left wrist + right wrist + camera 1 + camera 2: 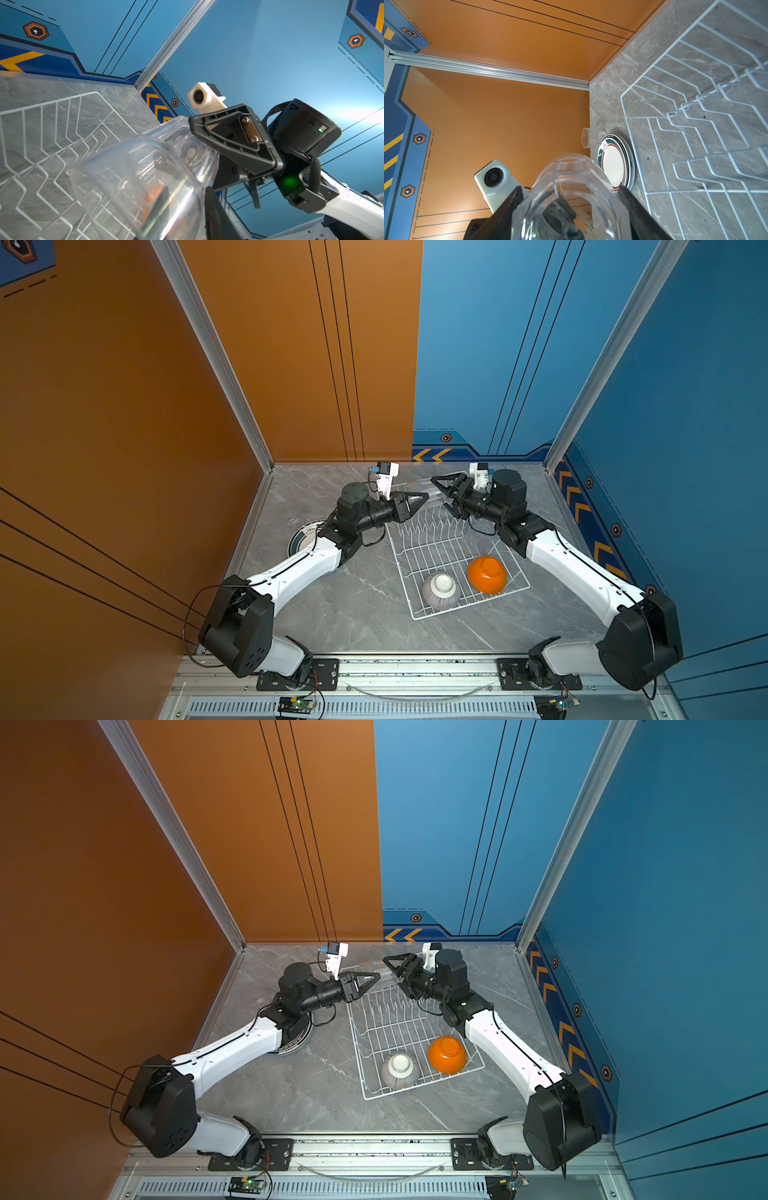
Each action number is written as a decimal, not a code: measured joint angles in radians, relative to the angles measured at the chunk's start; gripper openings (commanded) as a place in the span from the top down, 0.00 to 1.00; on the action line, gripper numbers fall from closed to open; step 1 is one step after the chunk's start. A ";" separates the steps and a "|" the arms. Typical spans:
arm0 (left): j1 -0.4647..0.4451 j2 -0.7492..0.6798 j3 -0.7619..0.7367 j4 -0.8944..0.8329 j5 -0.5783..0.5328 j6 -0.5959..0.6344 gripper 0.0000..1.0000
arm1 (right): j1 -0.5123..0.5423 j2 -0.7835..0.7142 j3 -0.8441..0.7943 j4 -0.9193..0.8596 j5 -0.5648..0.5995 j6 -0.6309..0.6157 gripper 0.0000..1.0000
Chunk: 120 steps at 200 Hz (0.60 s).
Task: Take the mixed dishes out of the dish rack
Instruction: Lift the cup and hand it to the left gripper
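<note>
Seemingly, tumbler within right end effector

Clear glossy tumbler, white wire dish rack, glazed orange bowl.

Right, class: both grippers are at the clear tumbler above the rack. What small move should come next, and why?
Probably the left gripper should close fully on the clear tumbler. Its fingers straddle the wall at the open end, but a firm pinch is not evident, and the right gripper holds the base end in the air, so it should not release yet.
</note>
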 measured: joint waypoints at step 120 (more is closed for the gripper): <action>-0.014 0.035 0.015 0.048 0.005 -0.048 1.00 | -0.019 0.004 -0.044 0.053 -0.024 0.047 0.13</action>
